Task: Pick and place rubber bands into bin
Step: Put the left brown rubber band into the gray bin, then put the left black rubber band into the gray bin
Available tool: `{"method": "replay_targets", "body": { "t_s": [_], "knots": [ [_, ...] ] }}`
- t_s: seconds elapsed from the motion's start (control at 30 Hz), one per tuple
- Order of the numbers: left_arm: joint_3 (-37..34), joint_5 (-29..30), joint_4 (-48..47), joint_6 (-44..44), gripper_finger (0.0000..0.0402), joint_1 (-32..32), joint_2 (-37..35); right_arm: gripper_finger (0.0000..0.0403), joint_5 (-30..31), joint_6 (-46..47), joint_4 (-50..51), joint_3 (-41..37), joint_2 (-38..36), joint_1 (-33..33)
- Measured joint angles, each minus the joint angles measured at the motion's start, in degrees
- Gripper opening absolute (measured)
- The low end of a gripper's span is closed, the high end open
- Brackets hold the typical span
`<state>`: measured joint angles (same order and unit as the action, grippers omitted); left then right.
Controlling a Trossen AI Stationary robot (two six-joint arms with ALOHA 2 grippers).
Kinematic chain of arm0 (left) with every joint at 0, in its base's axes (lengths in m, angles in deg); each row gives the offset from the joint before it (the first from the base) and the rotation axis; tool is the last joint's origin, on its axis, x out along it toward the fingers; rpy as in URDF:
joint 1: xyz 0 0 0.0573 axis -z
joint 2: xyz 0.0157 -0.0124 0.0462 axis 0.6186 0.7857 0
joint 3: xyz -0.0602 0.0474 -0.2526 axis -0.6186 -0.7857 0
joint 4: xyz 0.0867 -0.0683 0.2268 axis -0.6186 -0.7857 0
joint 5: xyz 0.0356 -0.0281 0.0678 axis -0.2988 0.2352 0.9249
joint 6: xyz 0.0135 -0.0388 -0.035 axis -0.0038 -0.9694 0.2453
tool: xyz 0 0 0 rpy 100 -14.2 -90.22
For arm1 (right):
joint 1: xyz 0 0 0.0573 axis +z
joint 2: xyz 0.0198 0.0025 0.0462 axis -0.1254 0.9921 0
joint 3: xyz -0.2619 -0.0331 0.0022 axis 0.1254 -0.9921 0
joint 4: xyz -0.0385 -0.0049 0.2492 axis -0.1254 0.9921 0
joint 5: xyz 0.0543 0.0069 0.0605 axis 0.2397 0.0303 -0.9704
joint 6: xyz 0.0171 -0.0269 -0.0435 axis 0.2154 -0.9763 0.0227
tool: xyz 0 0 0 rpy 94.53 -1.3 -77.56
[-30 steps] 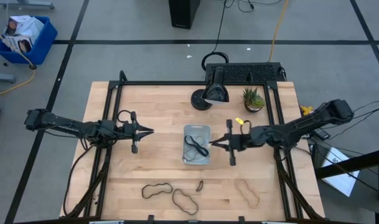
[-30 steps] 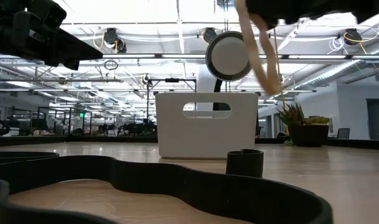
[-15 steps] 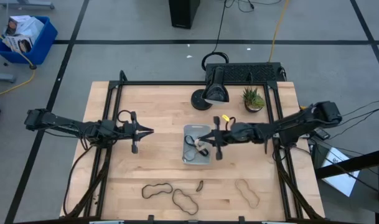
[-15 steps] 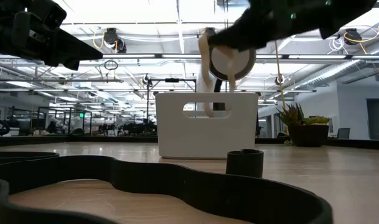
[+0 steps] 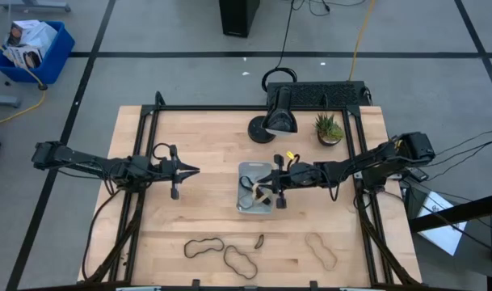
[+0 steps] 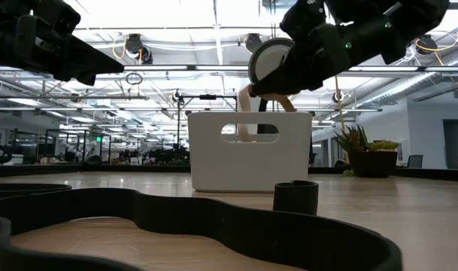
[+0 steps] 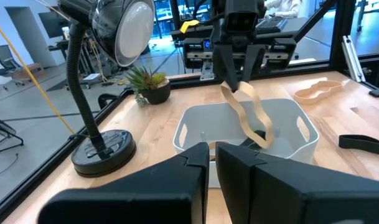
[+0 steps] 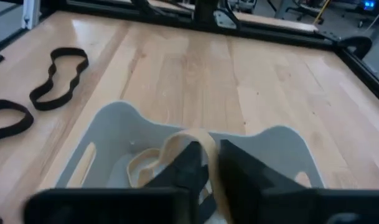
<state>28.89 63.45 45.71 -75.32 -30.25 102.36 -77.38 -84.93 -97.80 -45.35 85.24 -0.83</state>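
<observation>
The bin (image 5: 255, 187) stands near the table's middle, with a dark rubber band (image 5: 249, 191) lying in it. My right gripper (image 5: 264, 185) is above the bin's right part, shut on a pale tan rubber band (image 7: 251, 117) that hangs into the bin (image 7: 282, 134). Two dark bands (image 5: 203, 246) (image 5: 241, 261), a tiny dark piece (image 5: 259, 240) and another tan band (image 5: 320, 250) lie flat near the table's near edge. My left gripper (image 5: 194, 170) is shut and empty, left of the bin. My right gripper pinches the tan band's upper end (image 7: 230, 93) between its two fingers. The fingers come from the table's right, slanting down. The band hangs slack below them in a wavy loop, and its lower part (image 8: 145, 165) reaches inside the bin.
A black desk lamp (image 5: 274, 121) and a small potted plant (image 5: 329, 128) stand at the far side of the table, behind the bin. Black frame rails (image 5: 149, 162) run along the table's left and right sides. A blue crate (image 5: 27, 48) sits on the floor, off the table.
My right gripper has gone toward the table's left edge with the tan band, from right of the bin to above it, and has come down. The band, which hung clear in the air, now hangs into the bin.
</observation>
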Motion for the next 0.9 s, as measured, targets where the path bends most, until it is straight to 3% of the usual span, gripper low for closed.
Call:
{"method": "replay_targets", "body": {
  "t_s": [0.3,0.47,0.7,0.9],
  "knots": [
    [-0.01,0.00,0.00,0.00,0.0037,0.00,0.00,0.0214,0.10,1.76,0.20,0.00,-0.18,-0.04],
    [-0.01,0.01,0.00,0.00,0.0037,0.00,0.00,0.0248,1.92,1.51,-2.62,0.14,-0.27,0.11],
    [0.00,0.03,-0.60,0.00,0.0037,0.00,0.00,0.0199,1.73,-3.40,0.06,0.42,-6.93,0.77],
    [-0.02,0.55,-1.36,-0.01,0.0037,-0.02,0.00,0.0075,1.52,-6.90,-0.03,-2.51,-16.04,1.62]
  ]
}}
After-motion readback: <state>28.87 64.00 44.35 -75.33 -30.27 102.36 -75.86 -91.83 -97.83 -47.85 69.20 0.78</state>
